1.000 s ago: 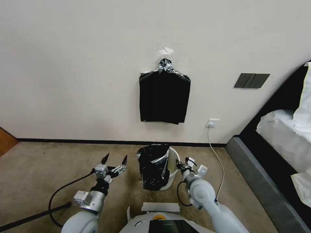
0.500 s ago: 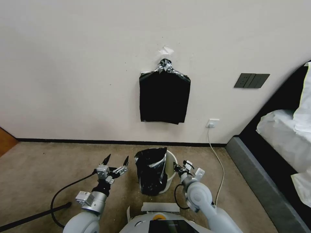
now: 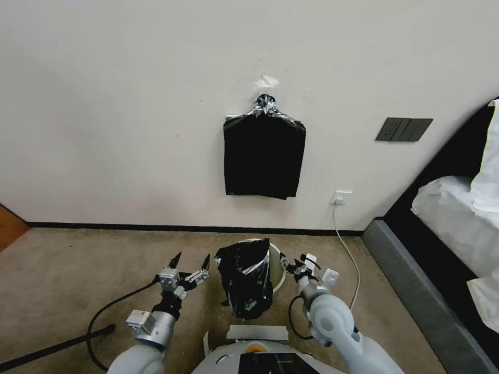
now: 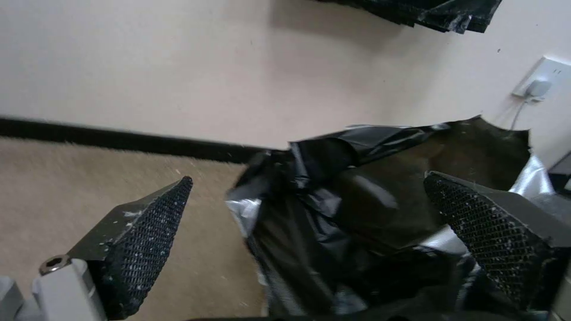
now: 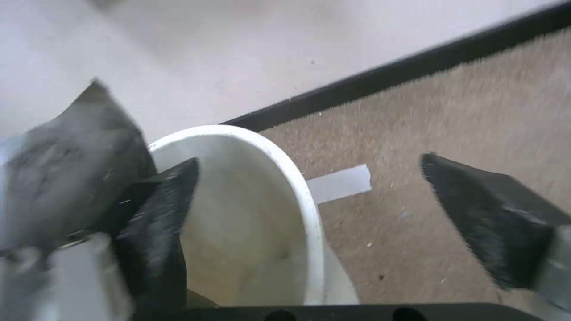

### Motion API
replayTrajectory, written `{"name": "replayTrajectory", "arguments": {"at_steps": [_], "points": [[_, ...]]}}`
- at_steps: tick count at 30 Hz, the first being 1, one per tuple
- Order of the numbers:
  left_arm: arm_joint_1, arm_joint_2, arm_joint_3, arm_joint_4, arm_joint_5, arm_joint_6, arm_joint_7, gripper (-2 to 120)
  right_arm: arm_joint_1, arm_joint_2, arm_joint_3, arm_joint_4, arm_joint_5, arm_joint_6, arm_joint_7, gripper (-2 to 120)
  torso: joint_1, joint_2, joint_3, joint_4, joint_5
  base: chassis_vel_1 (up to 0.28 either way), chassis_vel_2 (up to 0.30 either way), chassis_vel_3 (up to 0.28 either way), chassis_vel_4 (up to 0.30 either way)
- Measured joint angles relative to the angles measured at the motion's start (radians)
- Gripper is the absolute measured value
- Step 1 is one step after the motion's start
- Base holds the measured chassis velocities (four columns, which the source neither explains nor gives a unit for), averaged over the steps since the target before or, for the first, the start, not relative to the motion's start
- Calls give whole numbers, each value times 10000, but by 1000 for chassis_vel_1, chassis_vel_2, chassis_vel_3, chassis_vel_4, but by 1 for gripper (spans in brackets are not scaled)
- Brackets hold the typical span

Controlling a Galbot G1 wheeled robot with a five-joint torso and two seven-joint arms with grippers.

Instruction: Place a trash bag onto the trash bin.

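A flat bundle of black bags point(image 3: 264, 158) hangs on the wall point(image 3: 130, 104). Right of the bundle sit a dark switch plate point(image 3: 404, 129), a white socket point(image 3: 341, 198) and a bed point(image 3: 457, 218).

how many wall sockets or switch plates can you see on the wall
2. A dark switch plate sits on the wall near the bed, and a white wall socket sits lower, right of the hanging bundle of black bags, with a cable plugged in. More may be hidden.

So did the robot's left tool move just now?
Yes. The open left tool has slid nearer the crinkled black plastic trash bag, judged against the dark baseboard.
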Motion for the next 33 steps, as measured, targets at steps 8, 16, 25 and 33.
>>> {"name": "replayTrajectory", "arguments": {"at_steps": [8,16,25,33], "points": [[-2131,402,996,456,-2341,1782,-2179,100,-261,-149,45,263,-367,-44,-213,100,0,0,1,1,-3,0,0,0,0],[-4419,113,2133,1651,-3973,2728,-4248,97,-552,-650,416,929,-787,-267,-1097,100,0,0,2,-3,-4,0,0,0,0],[-5510,42,2418,2296,-4949,2956,-4685,95,417,-1855,1224,2197,2062,-2242,-1419,100,1,0,2,-2,-1,0,0,0,0],[-5729,-337,2450,2726,-5644,3215,-5283,95,2725,-2272,535,1812,4545,-3671,-848,100,1,-1,2,2,-1,0,0,0,0]]}}
